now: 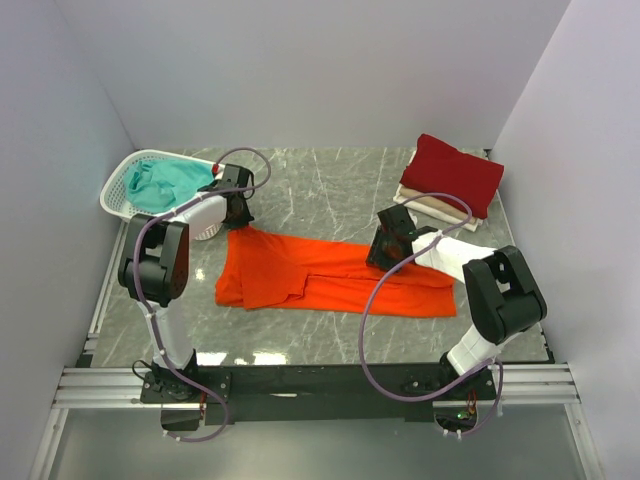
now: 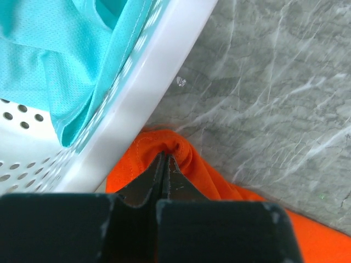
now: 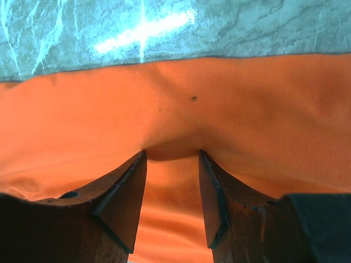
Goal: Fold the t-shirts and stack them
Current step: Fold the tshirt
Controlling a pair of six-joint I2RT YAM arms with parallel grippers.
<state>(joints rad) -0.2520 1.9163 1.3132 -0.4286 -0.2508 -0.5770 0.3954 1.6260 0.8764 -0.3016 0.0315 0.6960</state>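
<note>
A lattice basket (image 1: 118,190) sits at the table's (image 1: 330,180) far left corner, with a crumpled t-shirt (image 1: 165,180) inside it. A spread t-shirt (image 1: 330,275) lies across the middle of the table. Two folded t-shirts (image 1: 450,175) are stacked at the far right. The left gripper (image 2: 163,159) is at the spread t-shirt's far left corner, just beside the basket; the right gripper (image 3: 171,154) rests on its right half.

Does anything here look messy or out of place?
The teal shirt is bunched up in the white basket, far left, unlike the dark red shirt and cream shirt folded far right. The orange shirt lies half-folded mid-table.
</note>
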